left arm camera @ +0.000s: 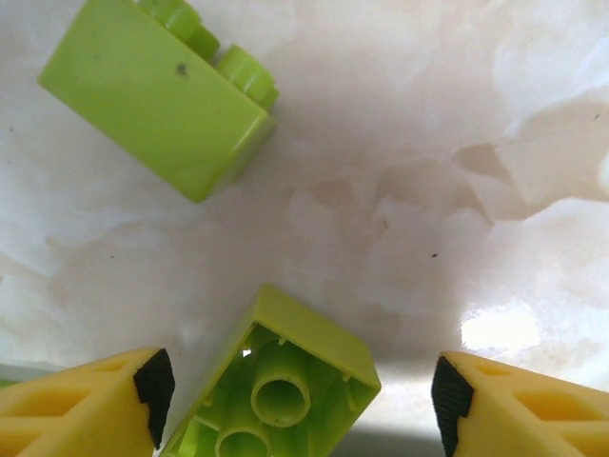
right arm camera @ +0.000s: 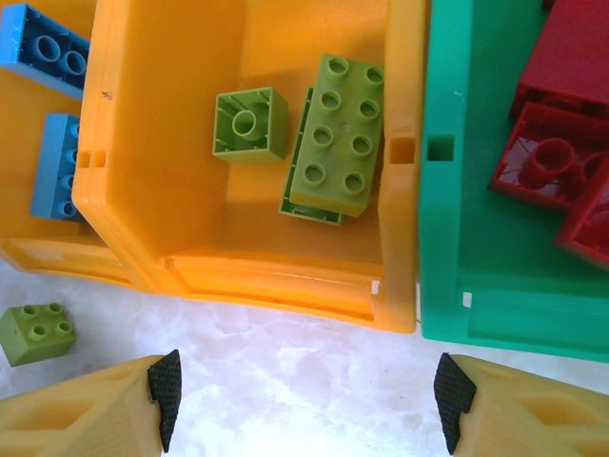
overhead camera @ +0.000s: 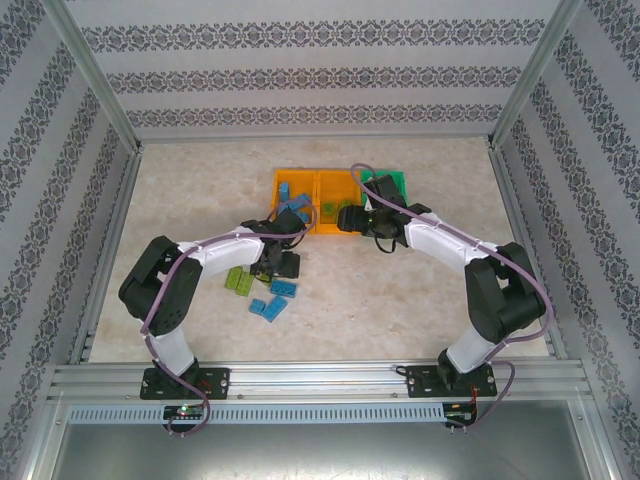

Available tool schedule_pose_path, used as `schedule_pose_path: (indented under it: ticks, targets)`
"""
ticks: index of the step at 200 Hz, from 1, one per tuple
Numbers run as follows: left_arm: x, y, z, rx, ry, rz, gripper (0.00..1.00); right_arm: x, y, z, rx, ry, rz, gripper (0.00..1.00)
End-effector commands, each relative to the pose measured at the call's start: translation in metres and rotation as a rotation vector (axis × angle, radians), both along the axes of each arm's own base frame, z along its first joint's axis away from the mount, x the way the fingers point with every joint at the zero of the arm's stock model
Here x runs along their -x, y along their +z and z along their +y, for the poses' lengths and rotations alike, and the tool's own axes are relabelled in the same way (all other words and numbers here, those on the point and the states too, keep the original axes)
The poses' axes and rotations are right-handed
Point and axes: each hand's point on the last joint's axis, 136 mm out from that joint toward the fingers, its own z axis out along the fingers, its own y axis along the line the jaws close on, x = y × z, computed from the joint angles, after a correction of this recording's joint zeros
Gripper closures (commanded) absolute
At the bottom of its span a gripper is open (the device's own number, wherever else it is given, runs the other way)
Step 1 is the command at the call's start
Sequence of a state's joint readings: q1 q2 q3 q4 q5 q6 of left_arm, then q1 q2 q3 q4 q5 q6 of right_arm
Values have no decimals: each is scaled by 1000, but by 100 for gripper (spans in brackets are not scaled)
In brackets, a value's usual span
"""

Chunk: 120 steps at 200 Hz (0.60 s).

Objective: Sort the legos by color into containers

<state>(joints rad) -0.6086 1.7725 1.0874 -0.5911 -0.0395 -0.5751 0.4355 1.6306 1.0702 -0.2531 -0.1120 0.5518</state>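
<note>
Left gripper (left arm camera: 303,390) spread around upturned green lego (left arm camera: 285,367), left pad (left arm camera: 155,381) maybe touching. Right gripper (right arm camera: 306,395) spread, empty, above front part of orange bin (right arm camera: 247,281).

The left arm (overhead camera: 200,255) and right arm (overhead camera: 450,240) are bent at the elbow and angled inward. The left gripper (left arm camera: 303,395) is pointed downward with jaws apart. The right gripper (right arm camera: 309,386) is likewise held spread.
</note>
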Motion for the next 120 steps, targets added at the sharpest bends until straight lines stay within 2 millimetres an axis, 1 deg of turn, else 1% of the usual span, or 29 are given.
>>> schedule_pose_path:
  ticks: [1, 15, 22, 47, 61, 95, 120]
  targets:
    - [3, 0, 4, -40, -21, 12, 32, -1, 7, -14, 14, -37, -25, 26]
    - [5, 0, 5, -42, -25, 16, 34, -1, 9, -16, 11, -42, -29, 26]
    - [6, 0, 5, -42, -27, 15, 36, -1, 11, -18, 11, -46, -34, 26]
    - [7, -1, 4, -37, -29, 18, 51, -2, 19, -24, 6, -60, -56, 26]
    - [5, 1, 2, -28, -28, 13, 56, -1, 23, -30, 7, -73, -67, 26]
    - [-3, 10, -8, -5, -38, -10, 61, 4, 27, -50, 13, -112, -85, 25]
    - [-12, 23, -24, 30, -64, -37, 62, 16, 23, -60, 39, -105, -96, 25]
